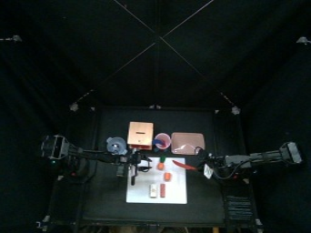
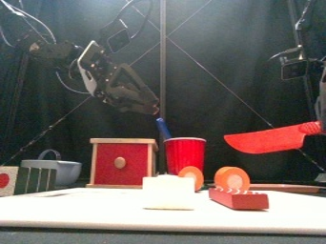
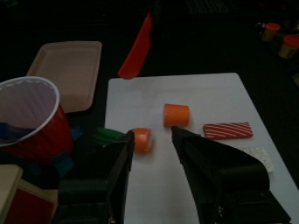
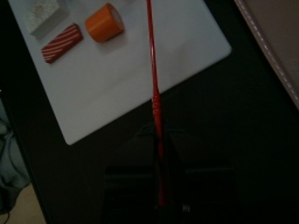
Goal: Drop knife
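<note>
1. White block [image 2: 167, 193] and striped red piece [image 2: 237, 199] sitting nearest, lower middle of the front view, on the white board [image 2: 102, 212].
2. Behind them: orange round [image 2: 231, 177], red cup [image 2: 185, 153], red box [image 2: 122, 162].
3. Right pincer [image 4: 160, 166] pinching the knife [image 2: 270, 139], held in air at right, above the surface [image 4: 251, 122].
4. Left pincer [image 3: 160, 166] hanging spread, upper left.

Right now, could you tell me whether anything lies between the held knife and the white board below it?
Nothing visible does. The knife, gripped by the right end effector, hangs over bare white board near its edge; the orange piece and striped block lie off to one side of it.
</note>
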Motion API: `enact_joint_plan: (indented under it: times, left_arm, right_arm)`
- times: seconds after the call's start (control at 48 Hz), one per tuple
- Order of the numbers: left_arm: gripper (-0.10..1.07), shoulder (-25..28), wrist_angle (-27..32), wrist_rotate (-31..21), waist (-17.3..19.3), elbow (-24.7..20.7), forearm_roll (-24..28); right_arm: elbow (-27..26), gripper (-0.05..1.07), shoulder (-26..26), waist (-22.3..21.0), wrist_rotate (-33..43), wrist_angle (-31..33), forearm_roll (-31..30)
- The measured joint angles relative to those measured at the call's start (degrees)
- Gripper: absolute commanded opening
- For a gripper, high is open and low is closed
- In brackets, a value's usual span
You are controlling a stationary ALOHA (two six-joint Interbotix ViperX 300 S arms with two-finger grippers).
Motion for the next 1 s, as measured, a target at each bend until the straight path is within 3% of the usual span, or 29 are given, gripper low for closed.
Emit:
enact_joint_plan:
  times: [0.438,0.625,0.771,1.0]
  left_arm:
    - [0.78,0.0,0.0,-0.1,0.5,0.1,-0.6]
    - [0.78,0.0,0.0,-0.1,0.5,0.2,-0.7]
    - [0.79,0.0,0.0,-0.1,0.5,0.3,-0.7]
    - [0.78,0.0,0.0,-0.2,0.4,0.3,-1.1]
  right_arm:
    - [1.2,0.22,-1.7,-2.5,0.0,4.5,0.7]
    - [1.2,0.27,-1.7,-3.1,0.1,5.4,1.7]
    - [1.2,0.44,-1.7,-3.7,0.4,7.3,3.0]
    - [1.3,0.8,-2.0,-5.6,1.1,9.1,2.5]
